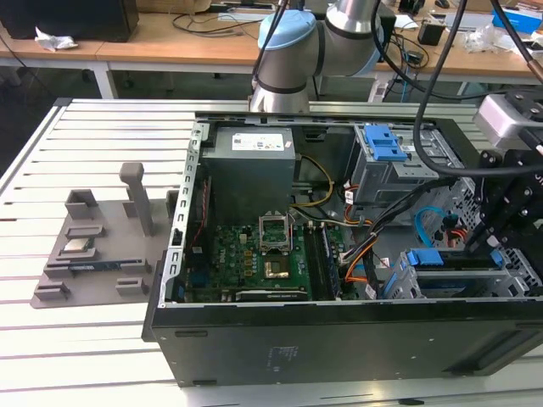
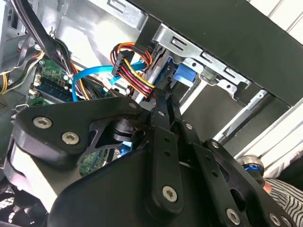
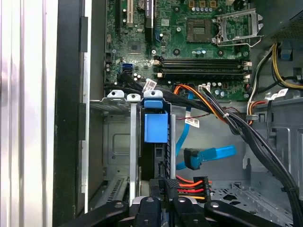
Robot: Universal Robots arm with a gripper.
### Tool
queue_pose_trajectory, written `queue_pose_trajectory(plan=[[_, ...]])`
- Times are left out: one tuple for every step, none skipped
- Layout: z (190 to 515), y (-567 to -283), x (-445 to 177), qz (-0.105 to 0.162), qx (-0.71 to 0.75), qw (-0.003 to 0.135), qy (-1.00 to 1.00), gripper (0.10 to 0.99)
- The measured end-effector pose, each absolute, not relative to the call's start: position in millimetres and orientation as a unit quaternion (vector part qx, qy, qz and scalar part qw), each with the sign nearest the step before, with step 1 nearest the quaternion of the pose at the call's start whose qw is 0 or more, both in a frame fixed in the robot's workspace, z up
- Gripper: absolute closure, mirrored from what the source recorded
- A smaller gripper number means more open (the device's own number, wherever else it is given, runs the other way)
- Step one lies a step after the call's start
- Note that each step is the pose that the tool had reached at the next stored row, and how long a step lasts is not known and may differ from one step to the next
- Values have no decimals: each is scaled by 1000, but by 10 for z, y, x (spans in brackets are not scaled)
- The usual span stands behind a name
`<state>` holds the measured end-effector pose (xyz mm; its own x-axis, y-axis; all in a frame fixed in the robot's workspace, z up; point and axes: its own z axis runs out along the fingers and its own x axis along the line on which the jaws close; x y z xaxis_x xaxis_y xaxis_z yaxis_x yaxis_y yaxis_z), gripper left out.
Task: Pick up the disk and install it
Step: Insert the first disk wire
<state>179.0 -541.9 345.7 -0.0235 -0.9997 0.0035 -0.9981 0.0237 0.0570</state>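
The disk (image 1: 451,262) stands on edge in the metal drive cage (image 1: 405,284) at the front corner of the open computer case (image 1: 339,339), on the exterior view's right. Its blue plastic rail and tab (image 3: 155,126) face up out of the cage. My black gripper (image 1: 476,246) reaches down onto the disk's far end. In both wrist views the fingers (image 2: 160,113) stand close together against the disk's blue end (image 2: 182,75), and they look shut on it. The gripper (image 3: 165,201) has a red, yellow and black power plug (image 3: 187,184) right beside it.
The case holds a green motherboard (image 1: 254,254), a grey power supply (image 1: 253,161), a second blue-topped bay (image 1: 386,144) and loose cables (image 1: 382,246), including a blue data cable (image 3: 208,155). A grey fixture plate (image 1: 93,250) lies on the slatted table (image 1: 102,144) at the exterior view's left.
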Motion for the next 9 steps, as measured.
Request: queue_pose_trajectory(plan=[[3454,-5412,1791,-19,698,21,-716,922],[3448,-5401,1793,-19,695,21,-718,922],[3444,-5399,1794,-19,691,21,-722,922],[3442,-5398,1798,-19,686,21,-727,922],[3439,-5397,1804,-20,684,21,-729,922],[3438,-5397,1809,-19,684,21,-729,922],[3438,-5398,1814,-20,684,21,-729,922],[3438,-5398,1820,-20,684,21,-729,922],[3438,-5398,1822,-20,684,21,-729,922]])
